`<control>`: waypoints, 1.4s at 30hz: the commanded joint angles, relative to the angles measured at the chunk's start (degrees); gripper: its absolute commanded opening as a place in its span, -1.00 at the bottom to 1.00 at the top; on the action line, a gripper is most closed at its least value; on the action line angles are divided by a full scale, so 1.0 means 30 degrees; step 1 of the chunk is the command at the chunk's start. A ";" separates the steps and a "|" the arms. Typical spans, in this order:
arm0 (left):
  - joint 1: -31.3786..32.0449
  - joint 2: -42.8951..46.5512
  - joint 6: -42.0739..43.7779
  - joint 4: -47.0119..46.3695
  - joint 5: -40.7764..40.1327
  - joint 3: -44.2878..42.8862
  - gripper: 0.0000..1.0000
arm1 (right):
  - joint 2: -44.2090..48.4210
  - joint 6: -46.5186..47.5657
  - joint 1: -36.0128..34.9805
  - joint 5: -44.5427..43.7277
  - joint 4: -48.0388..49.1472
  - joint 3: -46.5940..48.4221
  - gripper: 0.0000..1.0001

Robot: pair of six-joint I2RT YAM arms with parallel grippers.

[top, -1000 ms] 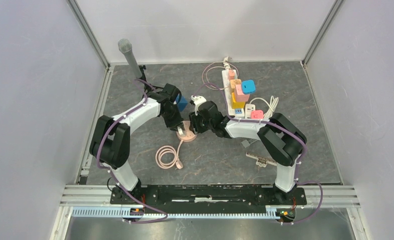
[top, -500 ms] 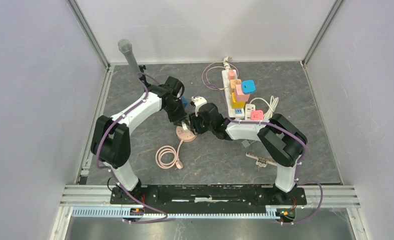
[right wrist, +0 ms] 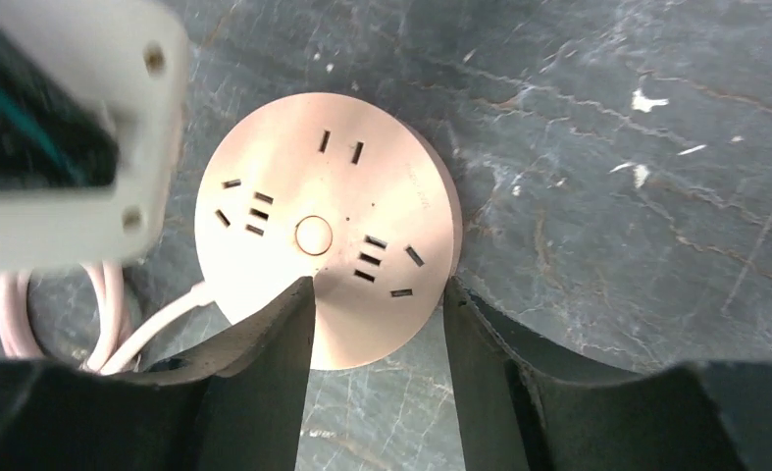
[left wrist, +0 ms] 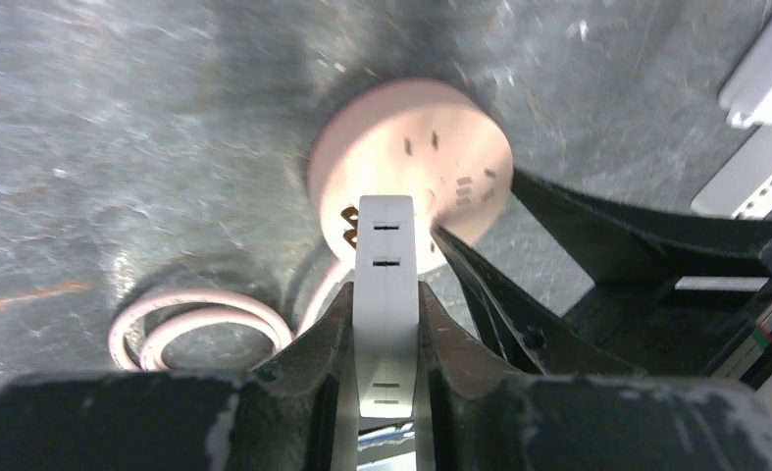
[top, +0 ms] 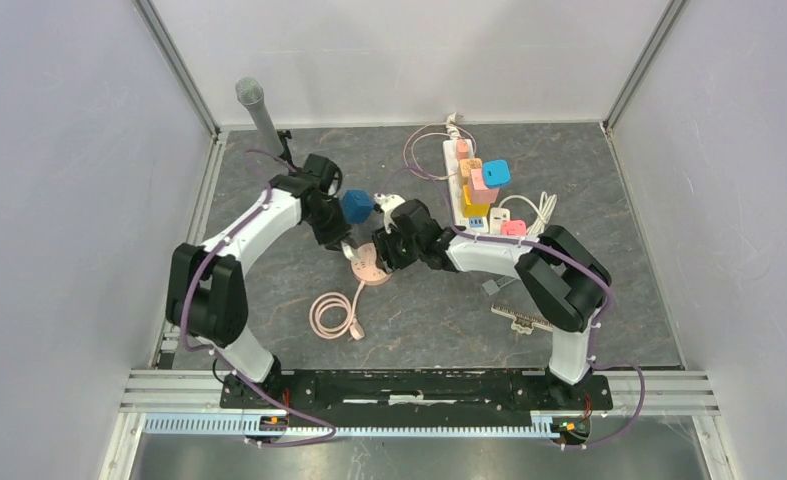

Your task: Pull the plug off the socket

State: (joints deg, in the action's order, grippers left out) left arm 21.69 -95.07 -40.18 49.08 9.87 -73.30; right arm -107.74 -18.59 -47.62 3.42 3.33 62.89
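Left gripper [left wrist: 386, 299] clamps the plug [left wrist: 386, 245], its prongs clear just above the socket [right wrist: 328, 231]. Right gripper [right wrist: 377, 289] straddles the socket, apparently to steady it; whether its jaws press cannot be told.

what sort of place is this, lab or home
Most likely a robot lab test cell: plain white panel walls box in a dark stone-look tabletop, and a white power strip crowded with coloured plugs sits there.
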 commanded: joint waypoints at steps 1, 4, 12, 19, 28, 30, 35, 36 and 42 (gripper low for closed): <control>-0.2171 0.1389 -0.0361 -0.2462 0.0564 0.1540 -0.96 | -0.0714 0.0744 -0.0036 0.2572 -0.5426 0.2760 0.15; -0.3396 0.1433 -0.1008 -0.4342 0.1092 0.2455 -0.96 | -0.0431 0.0514 0.0021 0.2344 -0.6079 0.4267 0.20; -0.5201 -0.0260 0.0277 -0.6905 0.2986 0.2640 -0.79 | 0.1810 0.0285 0.0756 0.2128 -0.5728 0.4512 0.40; -0.5990 -0.2961 0.0836 -0.7029 0.5416 0.1467 -0.64 | 0.3599 0.0031 0.2115 0.2005 -0.5859 0.3458 0.41; -0.6651 -0.4314 0.1842 -0.4953 0.4156 0.0497 0.01 | 0.5091 0.0136 0.3432 0.1930 -0.6322 0.2620 0.42; -0.6912 -0.4273 0.1870 -0.4587 0.3605 0.0470 0.21 | 0.5364 0.0198 0.3745 0.1778 -0.6512 0.2590 0.43; -0.7202 -0.3731 0.2215 -0.3646 0.2178 0.0038 0.60 | 0.6101 0.0231 0.4339 0.1568 -0.6704 0.2587 0.44; -0.7202 -0.3536 0.2365 -0.3404 0.1900 -0.0117 0.66 | 0.6238 0.0238 0.4407 0.1529 -0.6766 0.2590 0.44; -0.7202 -0.1816 0.2581 -0.2463 0.0370 0.0189 0.94 | 0.7399 0.0277 0.4917 0.0686 -0.7372 0.2447 0.45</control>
State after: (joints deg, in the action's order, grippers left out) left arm 0.03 -106.41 -35.09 38.87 15.31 -71.77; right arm -89.82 -18.11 -33.89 8.14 -18.06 70.46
